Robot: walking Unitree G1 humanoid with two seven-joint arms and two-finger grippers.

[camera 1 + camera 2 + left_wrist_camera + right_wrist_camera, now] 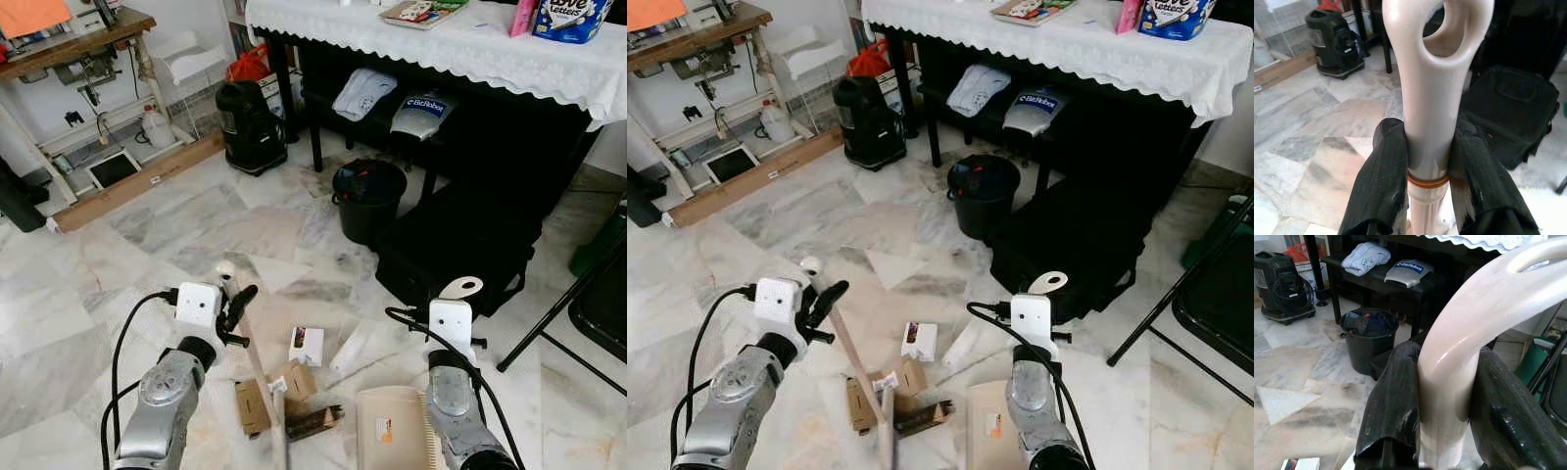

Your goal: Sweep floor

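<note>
My left gripper [233,305] is shut on a cream broom handle [257,374], just below its eyelet top [1442,44]; the stick slants down toward the floor in front of me. My right gripper [1447,362] is shut on the curved cream handle [460,288] of a beige dustpan [392,431], which lies low on the marble floor. Litter sits between the two arms: a flattened cardboard box [269,394], a small white box [307,345], a brown wrapper [313,422] and a pale strip [353,349].
Ahead stand a black bucket [369,196] and a large black bag [460,250]. A table with a white cloth [460,49] covers a bench. A black vacuum [250,127] is at the back left, a wooden board [137,181] along the wall, chair legs [558,313] at right.
</note>
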